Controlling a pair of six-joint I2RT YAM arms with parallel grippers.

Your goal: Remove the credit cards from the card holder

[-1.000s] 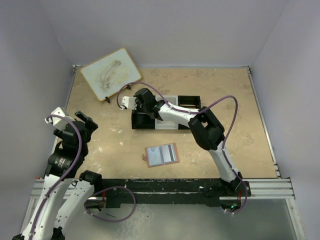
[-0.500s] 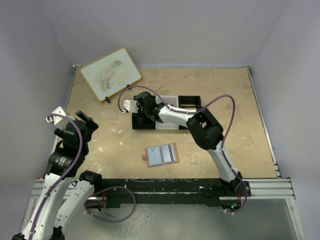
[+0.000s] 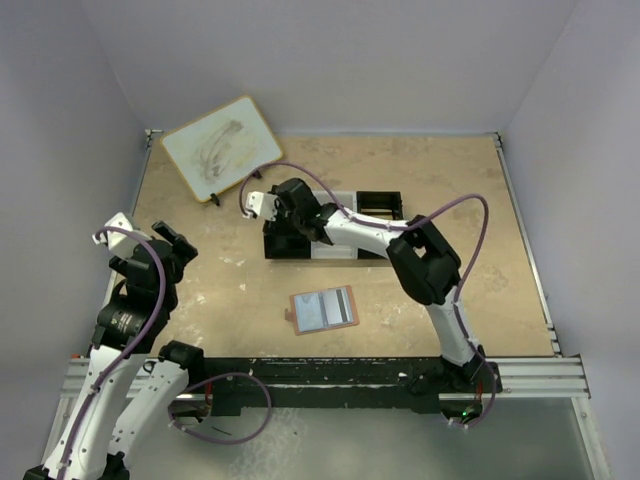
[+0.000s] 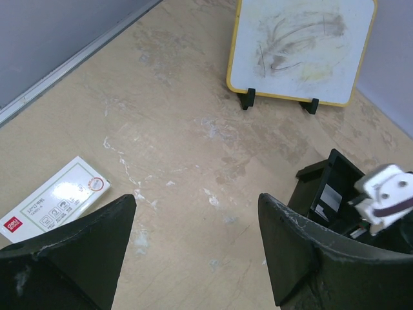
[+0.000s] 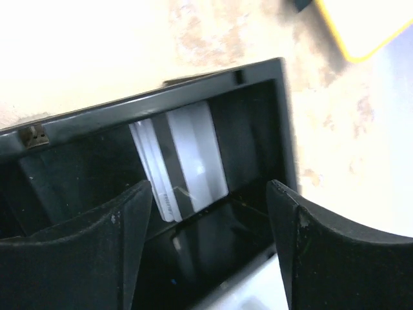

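Right wrist view: right end effector (image 5: 210, 194) has opened wide above credit cards (image 5: 184, 161) lying in tray (image 5: 258, 70).

- Whiteboard (image 3: 220, 148), yellow-rimmed and smudged, stands tilted on two black feet at the far left corner of the table (image 3: 470, 250).
- Three-compartment tray (image 3: 381, 193), black-white-black, mid-table.
- White printed packet (image 4: 55, 198) lies flat.

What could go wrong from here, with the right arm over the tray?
1. The credit cards lean loosely in the tray, beyond the open right gripper's fingertips; a skewed lift might catch them.
2. The card holder lies open and unheld, with the left gripper far off; it may slide when pulled.
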